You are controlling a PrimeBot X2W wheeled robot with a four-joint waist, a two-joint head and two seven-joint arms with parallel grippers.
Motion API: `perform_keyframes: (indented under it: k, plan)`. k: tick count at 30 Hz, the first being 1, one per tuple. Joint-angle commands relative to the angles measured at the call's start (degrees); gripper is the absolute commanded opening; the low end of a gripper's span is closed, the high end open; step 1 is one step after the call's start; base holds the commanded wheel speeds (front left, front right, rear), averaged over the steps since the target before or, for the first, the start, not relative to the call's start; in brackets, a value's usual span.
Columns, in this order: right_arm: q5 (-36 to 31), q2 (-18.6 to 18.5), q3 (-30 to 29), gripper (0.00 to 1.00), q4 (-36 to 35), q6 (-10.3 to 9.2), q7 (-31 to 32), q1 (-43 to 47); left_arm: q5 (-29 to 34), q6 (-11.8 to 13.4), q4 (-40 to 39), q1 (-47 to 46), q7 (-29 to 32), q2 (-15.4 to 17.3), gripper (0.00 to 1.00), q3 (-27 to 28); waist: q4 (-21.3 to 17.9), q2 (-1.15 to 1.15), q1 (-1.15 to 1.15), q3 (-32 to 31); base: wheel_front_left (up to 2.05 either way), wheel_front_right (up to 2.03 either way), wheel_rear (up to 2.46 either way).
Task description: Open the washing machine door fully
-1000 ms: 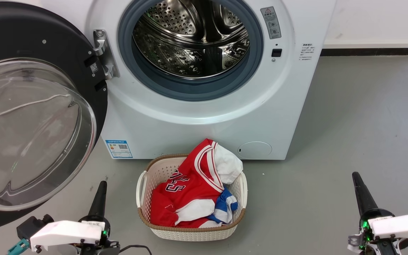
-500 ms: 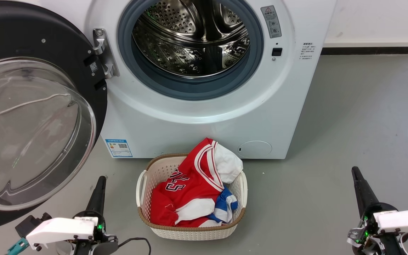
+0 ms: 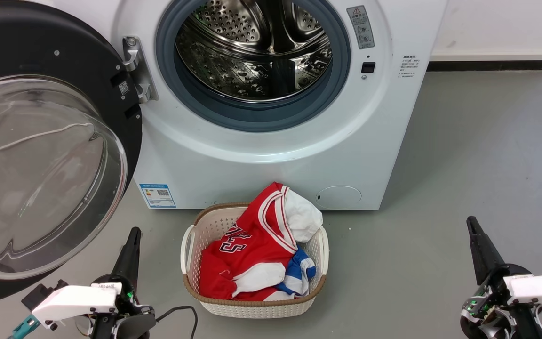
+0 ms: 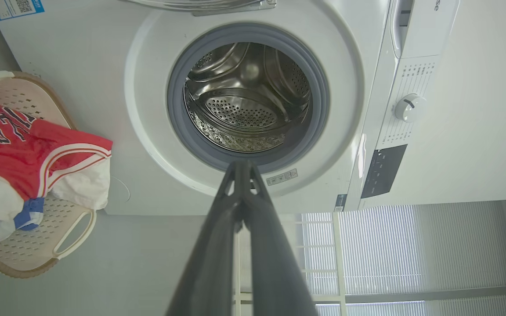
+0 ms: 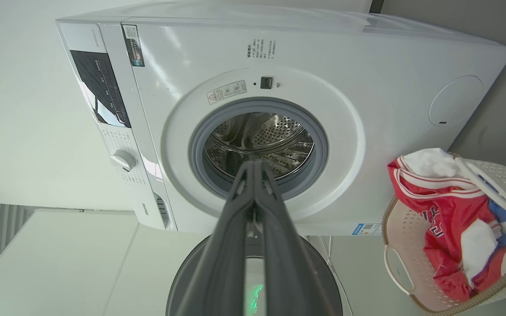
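washing machine door (image 3: 50, 155) cut off at left edge, blue label (image 3: 157, 195) print too small to read

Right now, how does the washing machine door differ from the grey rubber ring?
The washing machine door is glossy black with a bulging glass centre; the grey rubber ring is dull, open-centred. The door is swung out; the ring sits fixed in the washing machine. Both are round.

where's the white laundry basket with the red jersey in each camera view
head view: white woven plastic laundry basket at bottom centre, on the floor before the white washing machine.
left wrist view: basket at the left edge, partly cut off.
right wrist view: basket at lower right.
shared landmark: the perforated steel drum, mid-picture in both wrist views, top centre in the head view.
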Motion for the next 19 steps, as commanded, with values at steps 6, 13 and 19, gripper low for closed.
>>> perform_keyframes:
  k: [6,13,19]
  plan:
    - [3.35,0.14,-0.35,0.0,0.63,0.0,1.05,-1.54,-3.67,-0.52,0.33,-1.18,0.92,-0.05,0.0,0.53,0.01,0.0,0.0,0.12,0.0,0.0,0.0]
    - [3.35,0.28,-0.52,0.0,0.65,0.0,1.17,-1.68,-3.76,-0.5,0.32,-1.22,0.99,-0.05,0.0,0.52,0.01,0.0,0.0,0.13,0.0,0.0,0.0]
    - [3.17,0.37,-0.65,0.0,0.65,0.0,1.33,-1.69,-3.76,-0.5,0.31,-1.21,0.99,-0.05,0.0,0.51,0.01,0.0,0.0,0.13,0.0,0.0,0.0]
